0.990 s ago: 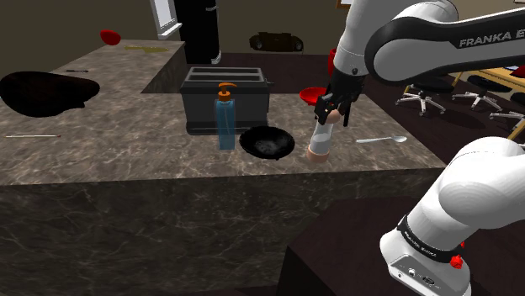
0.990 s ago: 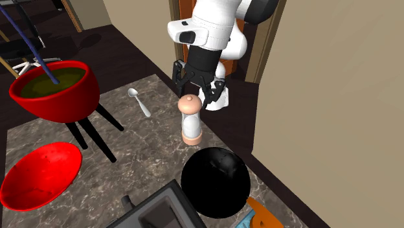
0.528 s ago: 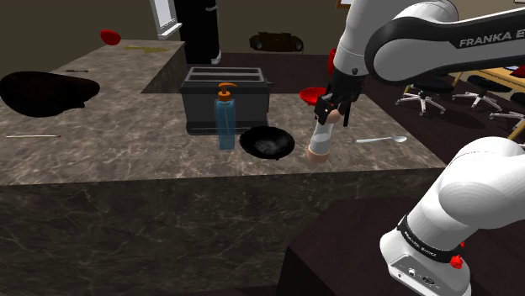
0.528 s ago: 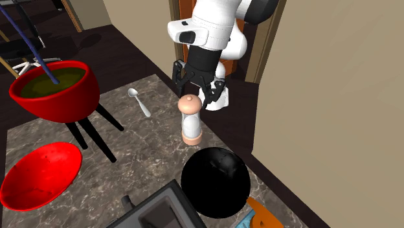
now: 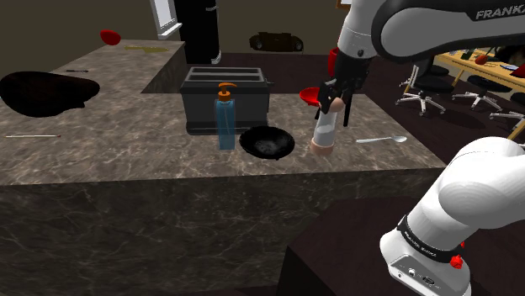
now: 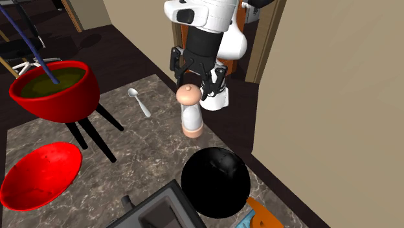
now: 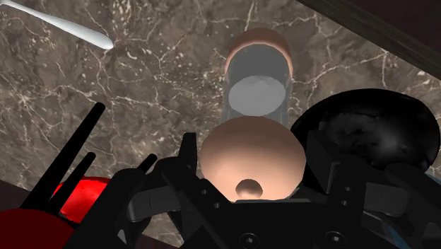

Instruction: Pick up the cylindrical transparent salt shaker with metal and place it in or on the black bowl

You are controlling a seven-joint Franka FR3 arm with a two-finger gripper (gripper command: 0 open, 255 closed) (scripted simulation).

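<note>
Pink-capped salt shaker (image 5: 324,130) upright, cap pinched by gripper (image 5: 333,101); black bowl (image 5: 267,143) just beside, shoulder view's left.

In the shoulder view, a narrow strip of bare counter (image 5: 126,151) lay in the middle of the frame, between the shaker (image 5: 324,134), which the gripper (image 5: 331,104) clasped, and the bowl (image 5: 267,142) to its left. The room above the bowl was open. A bottle (image 5: 225,118) stood just left of the bowl, and a black toaster (image 5: 227,99) rose close behind both. A spoon (image 5: 380,140) lay flat at the right. A red bowl (image 5: 312,95) stood higher in the frame, behind the shaker.
</note>
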